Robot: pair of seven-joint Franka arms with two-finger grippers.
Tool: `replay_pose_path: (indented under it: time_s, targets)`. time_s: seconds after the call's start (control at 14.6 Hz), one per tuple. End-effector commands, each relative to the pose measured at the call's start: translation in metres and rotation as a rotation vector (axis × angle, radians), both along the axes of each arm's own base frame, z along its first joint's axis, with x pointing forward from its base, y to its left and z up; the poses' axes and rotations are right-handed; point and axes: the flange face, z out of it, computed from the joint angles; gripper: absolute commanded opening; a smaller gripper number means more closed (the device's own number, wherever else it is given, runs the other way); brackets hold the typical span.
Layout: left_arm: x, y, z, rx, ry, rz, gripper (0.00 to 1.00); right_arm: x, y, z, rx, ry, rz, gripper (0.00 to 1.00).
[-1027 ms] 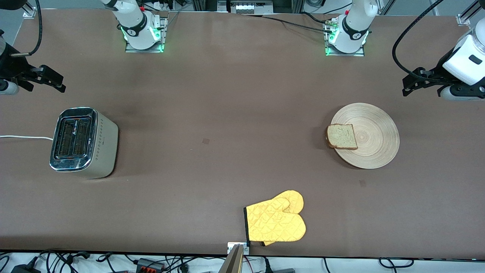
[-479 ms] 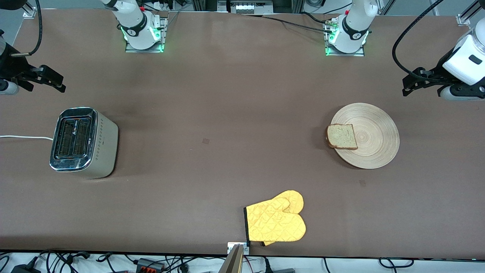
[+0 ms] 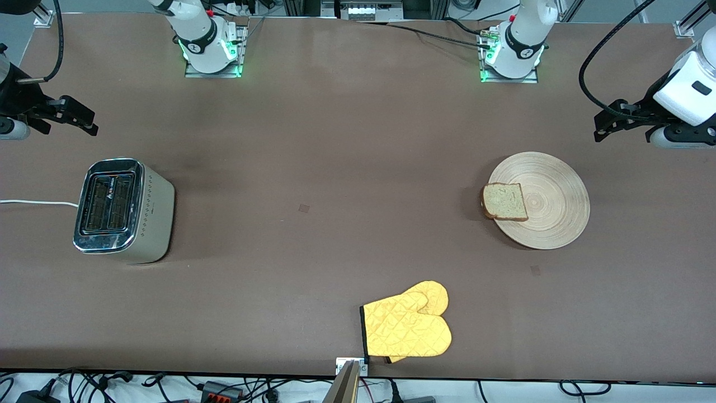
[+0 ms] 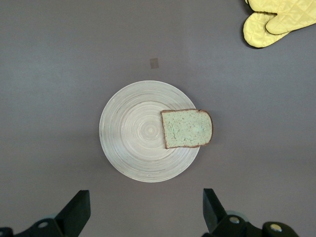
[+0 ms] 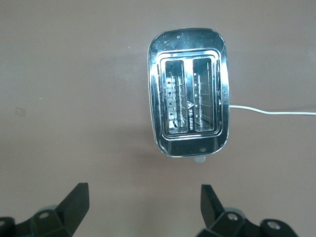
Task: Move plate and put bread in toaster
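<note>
The round light-wood plate (image 3: 545, 198) lies on the table toward the left arm's end; it also shows in the left wrist view (image 4: 133, 133). The bread (image 3: 505, 201) slice lies on the plate's rim, overhanging toward the table's middle; it shows in the left wrist view (image 4: 187, 128) too. The chrome-topped toaster (image 3: 120, 210) stands toward the right arm's end, both slots empty, as the right wrist view (image 5: 190, 106) shows. My left gripper (image 3: 607, 126) hangs open and empty in the air above the table beside the plate. My right gripper (image 3: 75, 117) hangs open and empty above the table beside the toaster.
A yellow oven mitt (image 3: 408, 327) lies near the table's edge nearest the front camera, about midway along it; it also shows in the left wrist view (image 4: 276, 19). The toaster's white cord (image 3: 33, 202) runs off toward the table's end.
</note>
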Motion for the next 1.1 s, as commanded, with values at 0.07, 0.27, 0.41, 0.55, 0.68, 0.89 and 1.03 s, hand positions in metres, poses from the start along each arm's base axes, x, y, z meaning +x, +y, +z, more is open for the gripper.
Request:
replay_pose_path:
  time_s: [0.07, 0.27, 0.41, 0.55, 0.68, 0.89, 1.03]
  targets:
    - [0.003, 0.003, -0.005, -0.002, 0.032, 0.003, 1.0, -0.002, 0.001, 0.001, 0.002, 0.01, 0.015, 1.0]
    - [0.013, 0.003, -0.026, -0.001, 0.083, 0.006, 1.0, -0.002, 0.001, 0.001, 0.002, 0.011, 0.017, 1.0]
    - [0.014, 0.003, -0.034, -0.001, 0.111, 0.006, 1.0, -0.001, 0.004, 0.001, 0.002, 0.01, 0.021, 1.0]
    - [0.018, 0.004, -0.043, -0.002, 0.128, 0.005, 1.0, -0.002, 0.004, 0.002, 0.002, 0.008, 0.021, 1.0]
    - [0.025, 0.009, -0.048, -0.006, 0.132, 0.016, 1.0, -0.002, 0.004, 0.001, 0.002, 0.01, 0.021, 1.0]
    - [0.05, 0.042, -0.067, -0.021, 0.146, 0.059, 1.0, -0.002, 0.004, 0.002, 0.002, 0.007, 0.021, 1.0]
    - [0.063, 0.08, -0.078, -0.032, 0.156, 0.118, 1.0, -0.002, 0.004, 0.002, 0.002, 0.007, 0.021, 1.0]
